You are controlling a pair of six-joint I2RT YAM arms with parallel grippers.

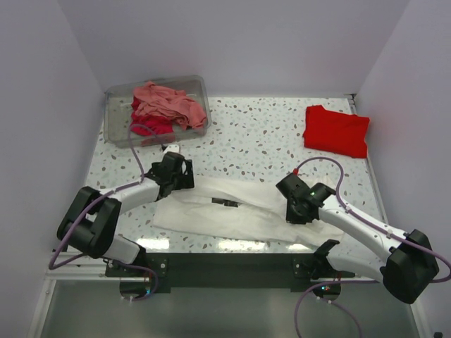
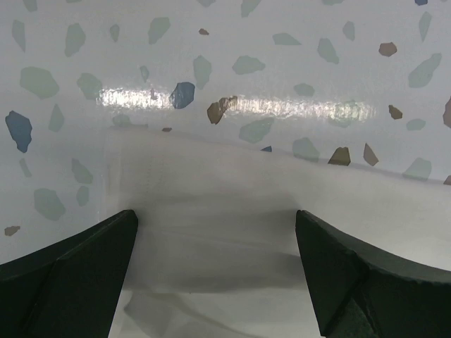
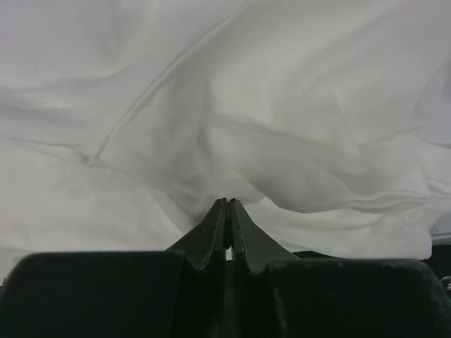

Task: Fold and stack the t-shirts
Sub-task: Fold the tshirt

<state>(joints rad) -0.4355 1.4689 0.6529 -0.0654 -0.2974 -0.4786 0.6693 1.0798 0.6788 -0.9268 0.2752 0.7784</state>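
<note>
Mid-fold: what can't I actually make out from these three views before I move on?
Right wrist view: whether the shut right gripper pinches the white t-shirt; its own fingers cover the contact.
Top view: that shirt's near right edge, under the right arm.
Top view: how many shirts fill the bin; they are crumpled together.
Left wrist view: most of the white shirt, cut off by the frame.

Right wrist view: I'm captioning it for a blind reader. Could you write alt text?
The right gripper, jaws shut, touches its tips to a fold of a rumpled white t-shirt that fills nearly the whole frame. Whether any cloth is pinched between them cannot be told.
</note>
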